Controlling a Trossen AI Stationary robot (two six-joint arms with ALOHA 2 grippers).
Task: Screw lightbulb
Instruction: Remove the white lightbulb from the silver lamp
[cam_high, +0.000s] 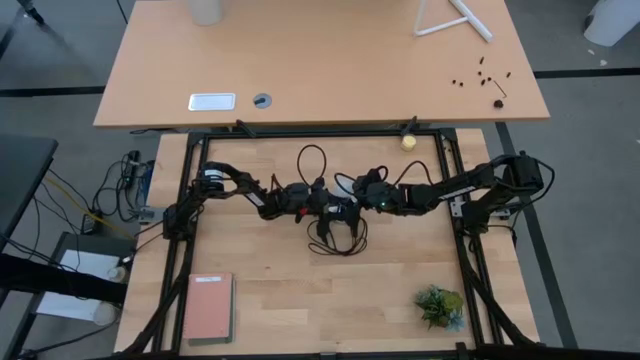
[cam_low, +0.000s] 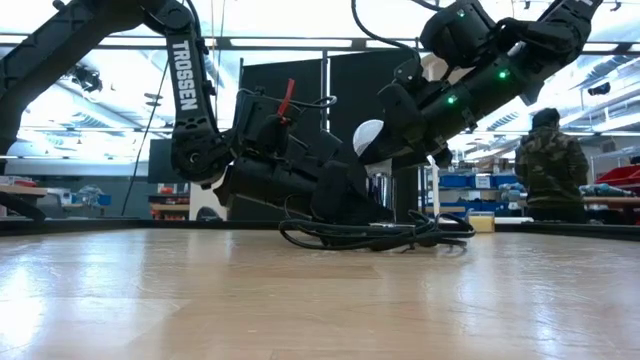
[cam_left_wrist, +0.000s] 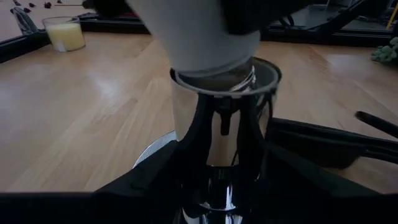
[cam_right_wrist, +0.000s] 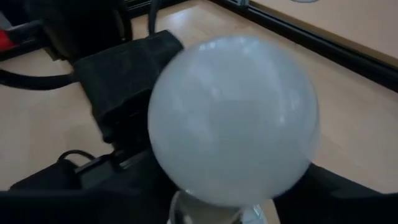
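Note:
The white frosted lightbulb (cam_right_wrist: 233, 118) is in my right gripper (cam_low: 392, 135), a little above the middle of the table; it also shows in the low view (cam_low: 368, 137). Its narrow end stands at the open mouth (cam_left_wrist: 249, 71) of the silver socket (cam_left_wrist: 217, 130). My left gripper (cam_low: 335, 200) is shut on that socket, low over the table (cam_high: 300, 300). The socket's black cord (cam_low: 370, 238) lies in loops on the table. In the high view the two grippers meet at the table's middle (cam_high: 350, 200). My left gripper pinches the silver socket's tube-shaped body (cam_left_wrist: 186, 124) between its two fingers, which lie along its sides. The socket's open mouth points up toward the bulb. The hold sits just above the table, and the cord trails from it. My right gripper pinches the bulb's round globe (cam_right_wrist: 186, 168) between its two fingers (cam_right_wrist: 348, 193), coming slanting down from the table's right side. The bulb is clear of the table and tilted, its narrow end (cam_left_wrist: 211, 56) at the socket's mouth. How far it sits in the socket is hidden.
A glass with yellow contents stands at the table's far edge, a green plant (cam_high: 440, 305) at the near right, a pink notebook (cam_high: 210, 305) at the near left. A person (cam_low: 550, 165) stands in the room behind.

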